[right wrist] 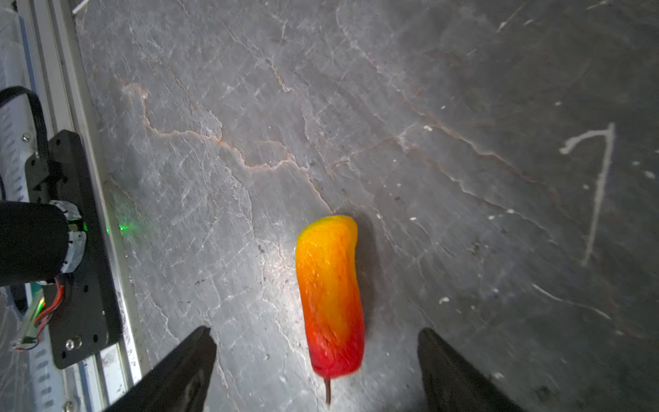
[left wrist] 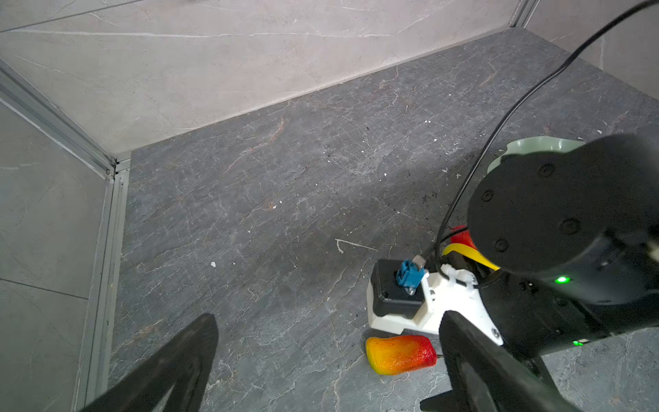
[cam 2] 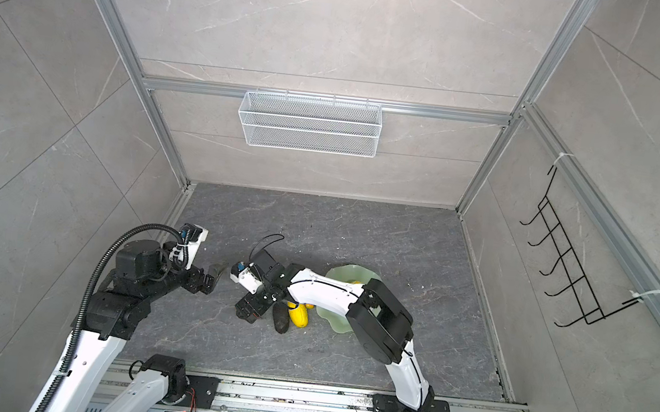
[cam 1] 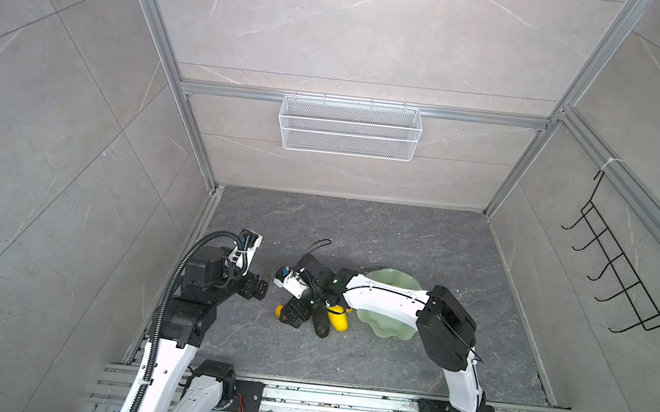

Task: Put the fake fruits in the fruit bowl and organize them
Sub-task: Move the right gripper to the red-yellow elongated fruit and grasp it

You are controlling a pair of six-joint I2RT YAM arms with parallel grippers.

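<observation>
A red-orange-yellow mango-like fruit [right wrist: 330, 296] lies on the dark stone floor. My right gripper [right wrist: 315, 331] is open and low over it, one finger on each side of its red stem end, not touching. In a top view only its yellow end [cam 1: 279, 310] peeks out beside the right gripper [cam 1: 287, 317]. A dark oval fruit [cam 1: 322, 325] and a long yellow one [cam 1: 339, 320] lie together between that gripper and the pale green fruit bowl [cam 1: 388, 332], which my right arm partly covers. My left gripper [left wrist: 330, 317] hovers open and empty to the left; a second red fruit [left wrist: 461, 236] shows behind the right wrist.
A white wire basket [cam 1: 349, 127] hangs on the back wall and a black hook rack [cam 1: 622, 267] on the right wall. Aluminium rails [cam 1: 341, 400] run along the front edge. The right wrist camera [left wrist: 403, 292] sits close to my left gripper.
</observation>
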